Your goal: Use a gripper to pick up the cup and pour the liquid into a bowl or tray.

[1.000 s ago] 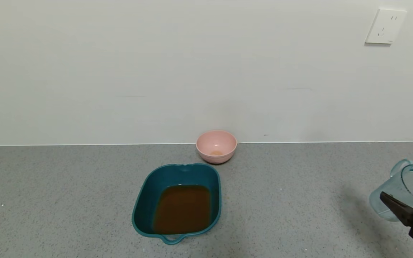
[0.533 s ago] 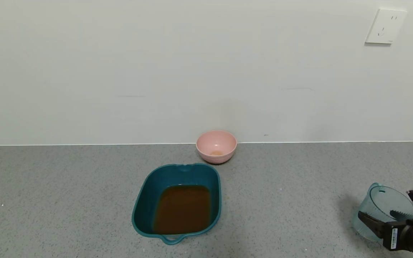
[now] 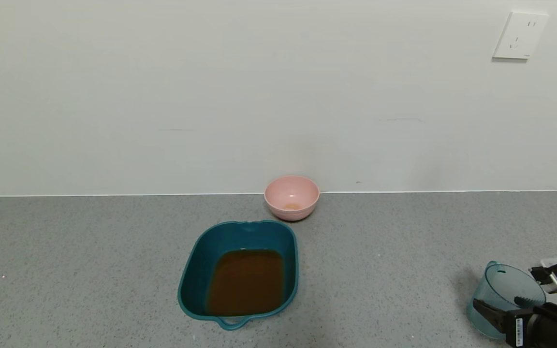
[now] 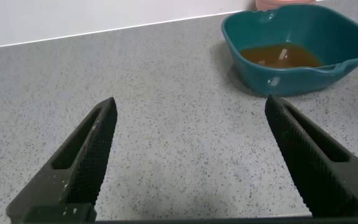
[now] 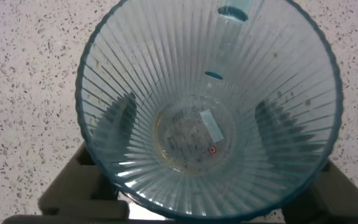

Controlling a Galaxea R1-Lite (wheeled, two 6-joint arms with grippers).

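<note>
Grey speckled tabletop (image 3: 90,270) runs back to a pale wall (image 3: 211,96).

Nearest, at the right front edge: right pincer (image 3: 501,305) clenched on the cup (image 3: 503,302), both fingers outside the wall, one on either side. Cup sits low at the tabletop, roughly upright; whether its base touches the surface cannot be told. Right wrist view looks straight down into the cup (image 5: 207,109): ribbed translucent walls, only a faint residue at the bottom, dark fingers (image 5: 114,124) showing through both sides.

Left pincer (image 4: 191,149) released, its two black fingers spread wide, nothing between them, low over bare tabletop (image 4: 185,106) and well short of the tray (image 4: 297,46). It is out of the head view.

Middle ground: teal tray (image 3: 196,261) near centre, loop handle toward the robot, holding brown liquid (image 3: 245,281) pooled over its floor. It stands well apart from the cup.

Farther back: small pink bowl (image 3: 291,197) just behind the tray, close to the wall. High on the wall at right, a white socket (image 3: 520,35).
</note>
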